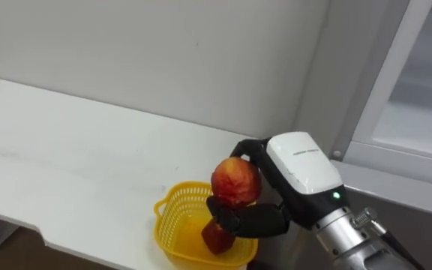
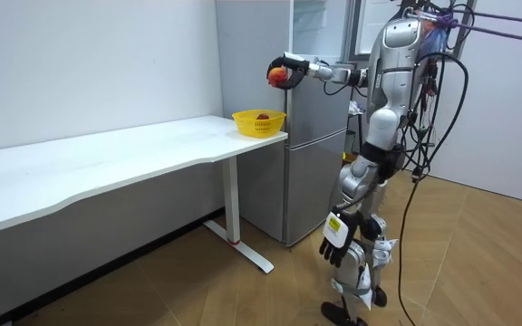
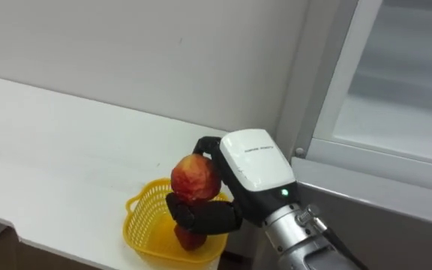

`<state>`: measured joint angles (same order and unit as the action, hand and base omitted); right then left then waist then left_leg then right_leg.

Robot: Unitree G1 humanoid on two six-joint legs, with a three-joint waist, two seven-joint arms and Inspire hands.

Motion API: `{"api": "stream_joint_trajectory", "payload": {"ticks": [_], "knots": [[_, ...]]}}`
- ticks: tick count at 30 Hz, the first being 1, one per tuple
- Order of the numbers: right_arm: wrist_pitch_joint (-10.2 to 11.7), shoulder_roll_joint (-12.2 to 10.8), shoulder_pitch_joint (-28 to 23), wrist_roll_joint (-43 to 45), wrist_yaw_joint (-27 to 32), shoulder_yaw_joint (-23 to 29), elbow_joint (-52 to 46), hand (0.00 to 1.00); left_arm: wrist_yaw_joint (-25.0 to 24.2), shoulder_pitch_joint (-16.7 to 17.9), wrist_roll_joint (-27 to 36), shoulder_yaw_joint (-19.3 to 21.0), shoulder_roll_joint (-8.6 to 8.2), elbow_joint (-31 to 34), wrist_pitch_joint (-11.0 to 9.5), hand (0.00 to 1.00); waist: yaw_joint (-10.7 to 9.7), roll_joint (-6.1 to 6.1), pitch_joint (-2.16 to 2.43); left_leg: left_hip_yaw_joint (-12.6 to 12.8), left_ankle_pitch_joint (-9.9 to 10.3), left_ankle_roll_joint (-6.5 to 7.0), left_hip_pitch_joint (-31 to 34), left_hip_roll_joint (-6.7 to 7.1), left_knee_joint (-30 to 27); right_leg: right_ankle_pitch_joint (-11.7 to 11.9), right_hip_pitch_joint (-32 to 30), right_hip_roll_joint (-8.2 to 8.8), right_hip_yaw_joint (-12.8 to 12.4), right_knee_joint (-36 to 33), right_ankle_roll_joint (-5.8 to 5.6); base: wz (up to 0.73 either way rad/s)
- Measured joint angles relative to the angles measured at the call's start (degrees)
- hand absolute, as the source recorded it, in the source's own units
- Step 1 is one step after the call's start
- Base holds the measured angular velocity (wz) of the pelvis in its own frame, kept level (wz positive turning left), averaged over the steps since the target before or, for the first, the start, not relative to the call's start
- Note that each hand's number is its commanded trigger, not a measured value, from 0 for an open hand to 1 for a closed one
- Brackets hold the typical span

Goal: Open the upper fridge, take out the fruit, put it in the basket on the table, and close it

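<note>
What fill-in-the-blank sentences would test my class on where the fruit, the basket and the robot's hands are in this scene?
1. The robot's right hand grips a round red-and-yellow fruit just above a ____ plastic mesh basket.
2. Inside that basket lies ____ other red fruit.
3. The basket stands on a long table whose top is ____, at the end nearest the grey fridge.
4. The left hand hangs by the robot's leg, holding ____.

Missing words: yellow; one; white; nothing.
</note>
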<state>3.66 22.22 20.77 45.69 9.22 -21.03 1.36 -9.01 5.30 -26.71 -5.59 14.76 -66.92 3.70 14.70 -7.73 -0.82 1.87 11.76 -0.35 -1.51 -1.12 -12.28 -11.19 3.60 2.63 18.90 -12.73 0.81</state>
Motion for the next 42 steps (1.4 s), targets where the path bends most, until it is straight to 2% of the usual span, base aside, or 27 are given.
{"api": "stream_joint_trajectory", "payload": {"ticks": [4,7,14,22,32,33,34,35,36,42], "knots": [[-1.0,-0.3,0.0,0.1,-1.5,-0.6,1.7,1.00,-0.6,0.0,-0.4,0.0,-0.12,0.0,0.5,0.00,0.1,-0.61,-0.28,-0.7,0.0,0.00,0.7,0.17,-0.5,0.0,0.1,0.12,0.3,0.0,-0.01,0.09],[-2.4,-0.8,0.1,0.1,-1.9,-0.6,2.5,1.00,-0.6,0.0,-0.4,0.0,-0.26,0.0,1.3,0.00,0.9,-1.01,-0.18,-0.8,0.0,0.01,1.2,0.31,-0.8,0.0,-0.3,0.18,0.2,0.0,-0.01,0.01],[-3.8,-1.6,0.6,0.0,-2.0,-0.6,4.3,1.00,-0.6,-0.1,-0.4,-0.1,-0.20,0.1,1.8,0.00,1.3,-1.53,-0.16,-1.8,0.0,0.05,2.1,0.63,-1.3,0.0,-0.5,0.41,1.4,0.0,-0.03,0.08],[-4.2,-2.2,3.1,1.6,-2.7,-0.7,7.5,1.00,-0.5,-0.1,0.1,-0.1,-0.19,0.1,2.1,0.00,1.4,-1.33,-0.30,-2.2,0.0,0.05,2.3,0.64,-1.3,0.0,-0.6,0.43,1.9,0.1,-0.04,0.02],[-4.6,-2.4,3.1,2.7,-3.7,-0.7,8.3,1.00,-0.6,-0.1,0.0,0.0,-0.19,0.6,2.3,0.00,1.5,-1.32,-0.31,-2.2,0.0,0.05,2.3,0.67,-1.3,-0.1,-0.6,0.46,1.9,0.1,-0.07,0.00],[-4.7,-2.4,3.1,2.7,-3.8,-0.7,8.6,0.89,-0.6,-0.1,0.0,0.0,-0.19,0.6,2.3,0.00,1.5,-1.32,-0.31,-2.2,0.0,0.05,2.3,0.67,-1.3,-0.1,-0.6,0.46,1.9,0.1,-0.07,0.00],[-5.0,-2.4,3.1,2.7,-4.2,-0.7,9.0,0.40,-0.6,-0.1,0.0,0.0,-0.19,0.7,2.3,0.00,1.5,-1.31,-0.31,-2.2,0.0,0.05,2.3,0.67,-1.3,-0.1,-0.6,0.46,1.9,0.1,-0.07,0.00],[-5.1,-2.4,3.1,2.6,-4.5,-0.7,9.4,0.06,-0.6,-0.1,0.0,0.0,-0.19,0.7,2.3,0.00,1.5,-1.29,-0.33,-2.2,0.0,0.05,2.3,0.67,-1.3,-0.1,-0.6,0.47,1.9,0.1,-0.07,0.00],[-5.2,-2.4,3.1,2.6,-4.5,-0.7,9.6,0.00,-0.6,-0.1,0.0,0.0,-0.19,0.7,2.4,0.00,1.5,-1.28,-0.33,-2.2,0.0,0.05,2.3,0.67,-1.3,-0.1,-0.6,0.47,1.9,0.1,-0.07,0.00],[-6.2,-2.4,3.1,2.6,-5.3,-0.7,9.6,0.00,-0.5,-0.1,0.0,0.0,-0.19,1.3,2.7,0.00,1.5,-1.25,-0.35,-2.2,0.0,0.05,2.3,0.67,-1.3,-0.1,-0.6,0.47,1.9,0.1,-0.07,0.00]]}}
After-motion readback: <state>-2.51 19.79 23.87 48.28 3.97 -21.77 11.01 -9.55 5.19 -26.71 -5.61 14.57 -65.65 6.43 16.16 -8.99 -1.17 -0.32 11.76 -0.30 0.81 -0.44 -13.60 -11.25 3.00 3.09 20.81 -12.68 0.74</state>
